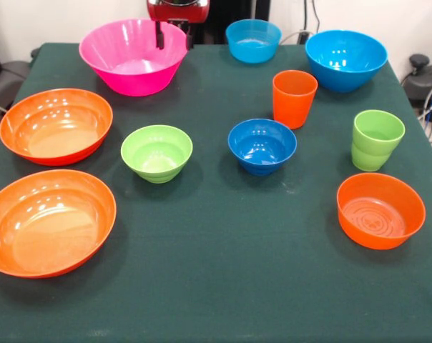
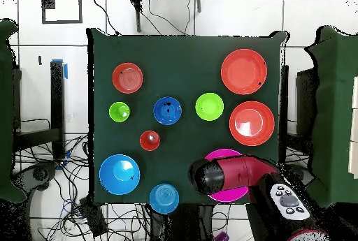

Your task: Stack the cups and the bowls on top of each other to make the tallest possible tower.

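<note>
Gripper [image 1: 161,36] over pink bowl [image 1: 133,58], at table's robot edge | its jaws are open and empty | nothing stacked; bowls and cups sit apart | risk: we judge a glossy sloped rim may slip, tipping the bowl.

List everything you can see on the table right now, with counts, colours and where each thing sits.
As seen in the front view:
pink bowl: one, far left, under the arm.
wide orange bowls: two, left edge, one farther, one nearer.
smaller orange bowl: one, near right.
sky blue bowls: two, far side, small, larger.
dark blue bowl: one, centre.
lime green bowl: one, centre left.
orange cup: one, upright, right of centre.
lime green cup: one, upright, right.
table: one, dark green cloth.
gripper: over the pink bowl.
</note>
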Controlling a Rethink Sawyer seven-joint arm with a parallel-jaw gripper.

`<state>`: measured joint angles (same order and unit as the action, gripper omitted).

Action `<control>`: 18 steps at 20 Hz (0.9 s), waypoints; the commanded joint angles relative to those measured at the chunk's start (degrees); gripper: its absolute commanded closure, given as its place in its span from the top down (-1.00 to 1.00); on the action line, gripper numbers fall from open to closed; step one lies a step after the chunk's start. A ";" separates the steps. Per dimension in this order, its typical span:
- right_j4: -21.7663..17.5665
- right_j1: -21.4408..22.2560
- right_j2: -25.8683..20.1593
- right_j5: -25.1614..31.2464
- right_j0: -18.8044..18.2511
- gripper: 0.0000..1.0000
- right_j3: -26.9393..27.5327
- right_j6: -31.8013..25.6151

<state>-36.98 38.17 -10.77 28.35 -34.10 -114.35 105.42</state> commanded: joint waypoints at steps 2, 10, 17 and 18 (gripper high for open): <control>0.15 -2.04 -4.99 2.01 -0.06 1.00 -0.53 -2.80; -1.05 -2.49 -4.39 0.97 0.56 1.00 0.09 -2.39; 1.33 -0.74 -5.58 0.94 0.88 1.00 -1.50 -1.00; 1.85 -0.56 -5.57 0.75 1.32 1.00 -1.83 -0.14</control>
<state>-36.86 38.29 -10.77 28.35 -34.35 -114.48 105.42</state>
